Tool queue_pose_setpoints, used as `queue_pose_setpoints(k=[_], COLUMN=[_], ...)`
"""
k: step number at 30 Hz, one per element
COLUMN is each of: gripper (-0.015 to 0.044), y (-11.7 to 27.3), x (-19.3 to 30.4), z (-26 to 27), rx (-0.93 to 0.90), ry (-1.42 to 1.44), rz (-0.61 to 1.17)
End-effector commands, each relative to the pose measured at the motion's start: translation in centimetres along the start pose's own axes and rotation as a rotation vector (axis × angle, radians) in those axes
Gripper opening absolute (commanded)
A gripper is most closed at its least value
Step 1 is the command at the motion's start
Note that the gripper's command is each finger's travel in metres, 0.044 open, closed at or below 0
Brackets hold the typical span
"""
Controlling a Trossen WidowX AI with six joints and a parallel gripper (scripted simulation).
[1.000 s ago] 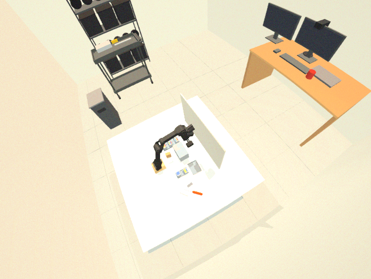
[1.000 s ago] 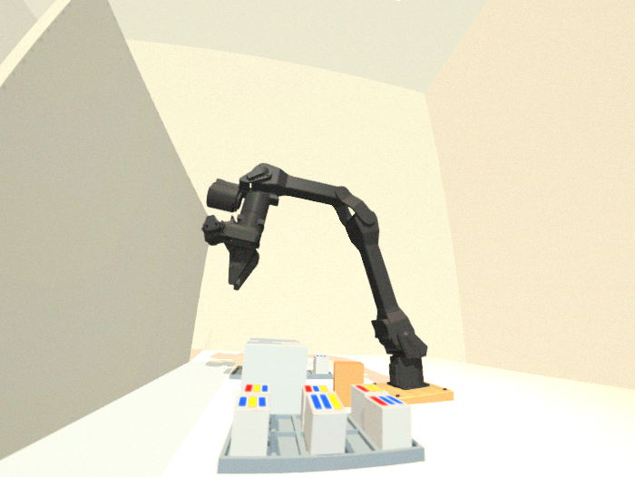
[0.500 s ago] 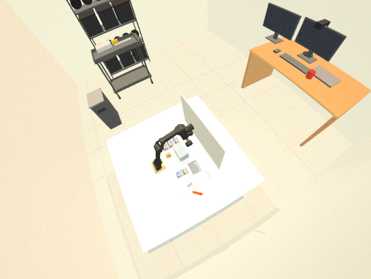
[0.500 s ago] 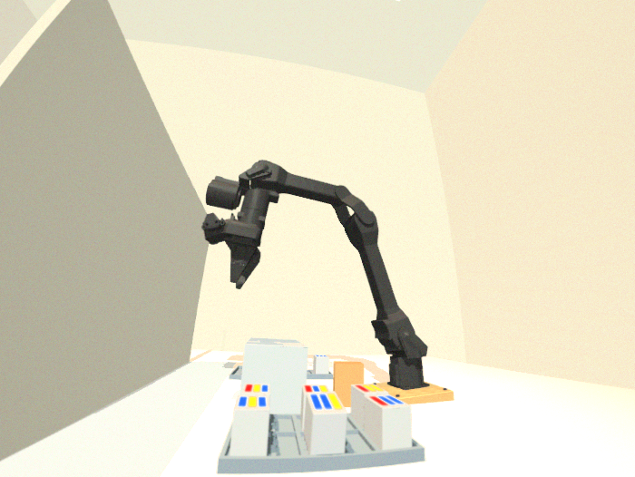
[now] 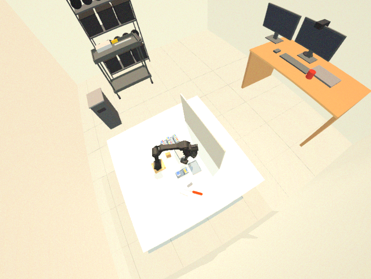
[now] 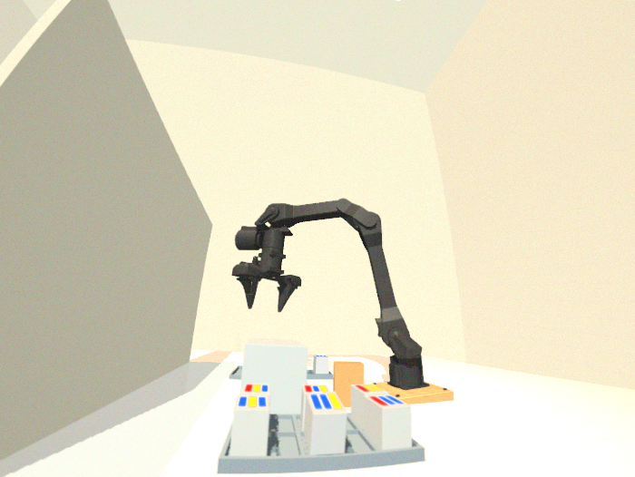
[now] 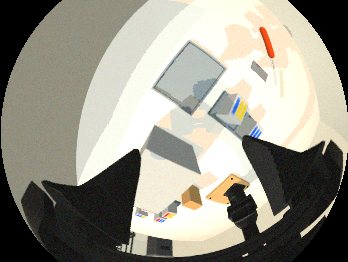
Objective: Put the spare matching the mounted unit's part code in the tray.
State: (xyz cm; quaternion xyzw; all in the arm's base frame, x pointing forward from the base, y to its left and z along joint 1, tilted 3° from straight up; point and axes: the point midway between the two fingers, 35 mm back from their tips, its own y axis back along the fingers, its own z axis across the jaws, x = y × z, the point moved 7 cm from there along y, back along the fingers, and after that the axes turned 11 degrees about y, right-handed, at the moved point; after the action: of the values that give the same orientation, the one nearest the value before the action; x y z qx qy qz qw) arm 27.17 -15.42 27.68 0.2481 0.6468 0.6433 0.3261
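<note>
My gripper [image 6: 264,309] [image 7: 191,144] is open and empty, high above the table, over the mounted unit's side of the tray. The mounted unit [image 6: 274,376] [image 7: 165,177] is a large pale box; its printed code is not visible. A rack [image 6: 320,463] holds several pale spares with three-stripe codes, including a blue-yellow-blue spare [image 6: 252,425] and a blue-blue-yellow spare [image 6: 327,428]. A second rack [image 5: 183,175] [image 7: 224,120] holds a blue-yellow-yellow spare [image 7: 239,107] and a spare with blue stripes [image 7: 256,132]. The grey tray [image 5: 194,167] [image 7: 190,77] appears empty.
A tall panel [image 5: 202,129] [image 6: 92,230] stands along one side. An orange block [image 5: 168,155] [image 6: 348,382] [image 7: 191,197] stands between the unit and the arm's base. A red-handled screwdriver [image 5: 197,192] [image 7: 267,42] and a small grey piece [image 5: 190,184] [image 7: 259,71] lie beyond the second rack.
</note>
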Motion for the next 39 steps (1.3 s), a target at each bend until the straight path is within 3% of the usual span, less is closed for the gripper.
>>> queue_pose_setpoints(k=[1,4,14,20,39], gripper=[0.044,0.044,0.044,0.03,0.03], y=[-1.4,-2.3,-2.3,-5.5,-7.5], x=[0.5,1.3,1.4,1.6,1.6], z=[-6.2,-9.4,-9.6,-9.6,-9.7], rx=[0.013,0.023,0.023,0.023,0.023], ry=[-0.409,-0.633,-0.648,-0.648,-0.648], rz=[0.015,0.024,0.024,0.024,0.024])
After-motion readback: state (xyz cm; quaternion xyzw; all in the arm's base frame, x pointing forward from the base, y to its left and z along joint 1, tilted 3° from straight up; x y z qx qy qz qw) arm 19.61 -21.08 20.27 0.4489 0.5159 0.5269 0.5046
